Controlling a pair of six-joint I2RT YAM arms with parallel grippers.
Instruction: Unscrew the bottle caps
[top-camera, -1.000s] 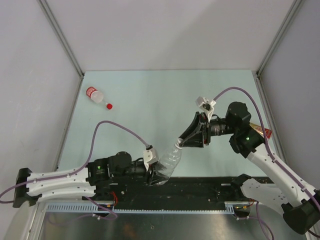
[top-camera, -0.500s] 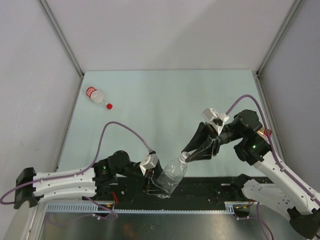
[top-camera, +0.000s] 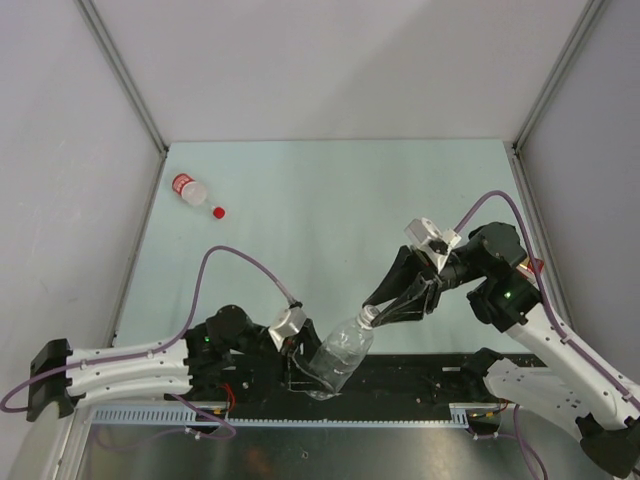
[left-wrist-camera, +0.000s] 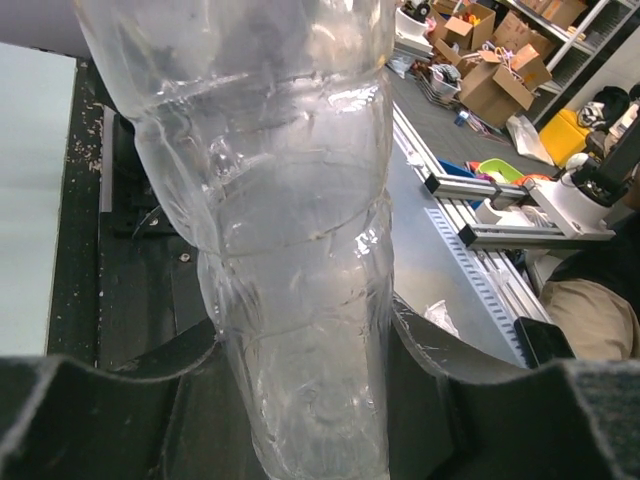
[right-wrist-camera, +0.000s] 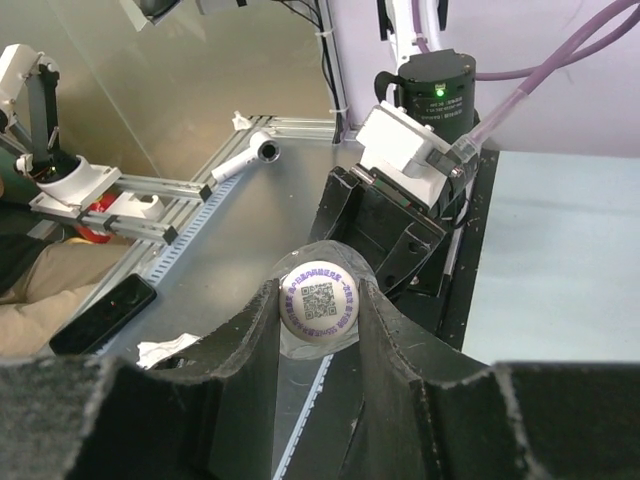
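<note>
Left arm (top-camera: 130, 365) drawn back slightly since half-second-earlier frame; crinkled bottle (top-camera: 342, 350) barely shifted
Left gripper (top-camera: 298, 362) clamped on bottle base, bottle tilted over near table (top-camera: 300, 200) edge
Right gripper (top-camera: 376, 310) pinching its white cap (right-wrist-camera: 318, 303)
Red-label bottle (top-camera: 188, 189) lying far left, red cap (top-camera: 218, 212) on its neck

Clear crinkled bottle (top-camera: 340, 352) tilted at lower centre, white cap (right-wrist-camera: 318, 303) on.
Upper left: red-label bottle (top-camera: 187, 188) lying down, red cap (top-camera: 218, 212) on its neck.
</note>
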